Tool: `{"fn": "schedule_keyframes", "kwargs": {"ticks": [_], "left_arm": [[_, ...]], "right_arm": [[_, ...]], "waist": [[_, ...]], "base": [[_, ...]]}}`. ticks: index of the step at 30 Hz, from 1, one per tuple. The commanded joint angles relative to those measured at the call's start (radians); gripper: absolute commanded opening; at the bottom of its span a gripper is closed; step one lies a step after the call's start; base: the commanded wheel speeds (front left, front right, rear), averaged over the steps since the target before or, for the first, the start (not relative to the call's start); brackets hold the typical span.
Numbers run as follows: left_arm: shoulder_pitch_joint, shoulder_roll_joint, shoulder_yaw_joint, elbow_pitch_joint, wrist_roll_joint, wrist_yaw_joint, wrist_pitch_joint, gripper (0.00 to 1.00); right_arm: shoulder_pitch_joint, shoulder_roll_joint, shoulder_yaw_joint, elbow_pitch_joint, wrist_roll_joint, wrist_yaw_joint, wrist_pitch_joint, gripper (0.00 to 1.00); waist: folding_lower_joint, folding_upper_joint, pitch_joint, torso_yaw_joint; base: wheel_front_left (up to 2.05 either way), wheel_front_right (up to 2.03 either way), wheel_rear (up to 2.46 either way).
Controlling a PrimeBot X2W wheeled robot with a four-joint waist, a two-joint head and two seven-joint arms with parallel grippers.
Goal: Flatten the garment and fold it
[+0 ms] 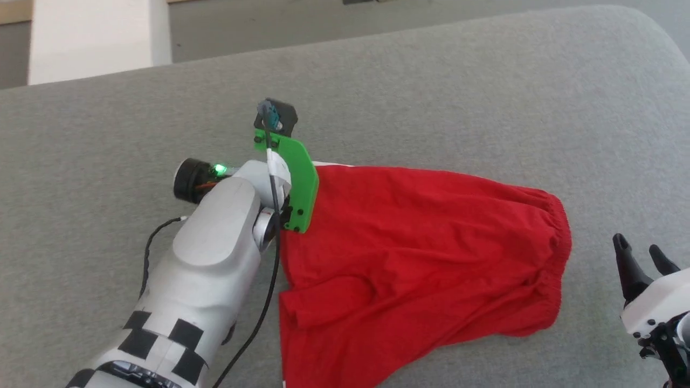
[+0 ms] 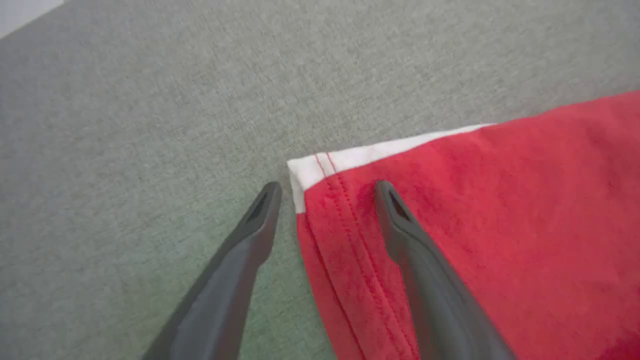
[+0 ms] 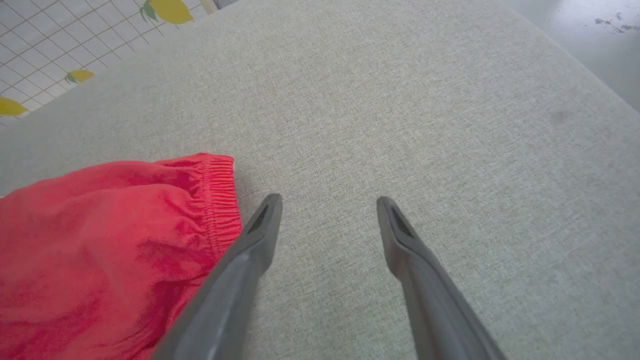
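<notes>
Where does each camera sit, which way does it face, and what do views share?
Head view: on the head, facing down at red shorts on grey surface; left forearm, right gripper show.
Left wrist view: on left wrist, along open left gripper toward the shorts' white-trimmed corner.
Right wrist view: on right wrist, along its open gripper, waistband beside.
All three share the shorts.

No readable text, no readable labels, no brands, no numbers, no signs anywhere

The garment point(image 1: 409, 258) runs past the head view's bottom edge.
</notes>
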Motion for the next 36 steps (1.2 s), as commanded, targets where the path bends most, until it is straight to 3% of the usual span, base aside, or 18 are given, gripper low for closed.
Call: {"fn": "schedule_keyframes", "kwargs": {"ticks": [1, 3, 4, 5, 6, 10, 14, 20, 27, 36], "left_arm": [[-0.009, 0.009, -0.014, 0.037, 0.011, 0.008, 0.042, 1.00], [-0.006, 0.006, -0.016, 0.072, 0.004, 0.017, 0.094, 1.00], [-0.004, 0.004, -0.015, 0.081, -0.003, 0.017, 0.111, 0.78], [-0.003, 0.002, -0.012, 0.081, -0.013, 0.012, 0.112, 0.17], [-0.001, 0.001, -0.010, 0.079, -0.018, 0.007, 0.104, 0.00], [0.027, -0.003, 0.013, 0.048, -0.053, -0.021, 0.030, 0.00], [0.079, 0.000, 0.066, -0.033, -0.103, -0.036, -0.110, 0.00], [0.193, 0.027, 0.128, -0.206, -0.150, -0.021, -0.229, 0.00], [0.302, 0.069, 0.125, -0.395, -0.159, 0.010, -0.180, 0.00], [0.378, 0.095, 0.109, -0.546, -0.161, 0.048, -0.117, 0.00]], "right_arm": [[-0.014, 0.001, 0.007, 0.006, 0.008, -0.001, -0.012, 1.00], [-0.014, 0.001, 0.009, 0.012, 0.008, -0.001, -0.018, 1.00], [-0.013, 0.001, 0.008, 0.013, 0.007, -0.001, -0.020, 1.00], [-0.013, 0.001, 0.006, 0.012, 0.005, -0.001, -0.022, 1.00], [-0.014, 0.001, 0.006, 0.011, 0.003, -0.001, -0.024, 1.00], [-0.020, 0.001, 0.005, -0.006, -0.006, -0.001, -0.026, 1.00], [-0.035, 0.001, 0.015, -0.051, -0.028, -0.001, -0.012, 1.00], [-0.099, 0.001, 0.071, -0.078, -0.114, -0.001, 0.070, 1.00], [-0.215, -0.013, 0.182, 0.030, -0.209, -0.001, 0.134, 1.00], [-0.303, -0.022, 0.237, 0.222, -0.253, -0.001, 0.117, 1.00]], "waist": [[0.0000, -0.0001, 0.039, -0.047], [0.0000, -0.0001, 0.038, -0.052], [0.0000, -0.0001, 0.039, -0.052], [0.0000, -0.0001, 0.039, -0.051], [0.0000, -0.0001, 0.039, -0.050], [0.0000, -0.0001, 0.030, -0.037], [0.0000, -0.0001, 0.017, -0.022], [0.0000, -0.0001, 0.023, -0.002], [0.0000, -0.0001, 0.058, 0.006], [0.0000, -0.0001, 0.098, 0.025]], "base": [[0.00, 0.00, 0.00], [0.00, 0.00, 0.00], [0.00, 0.00, 0.00], [0.00, 0.00, 0.00], [0.00, 0.00, 0.00], [0.00, 0.00, 0.00], [0.00, 0.00, 0.00], [0.00, 0.00, 0.00], [0.00, 0.00, 0.00], [0.00, 0.00, 0.00]]}}
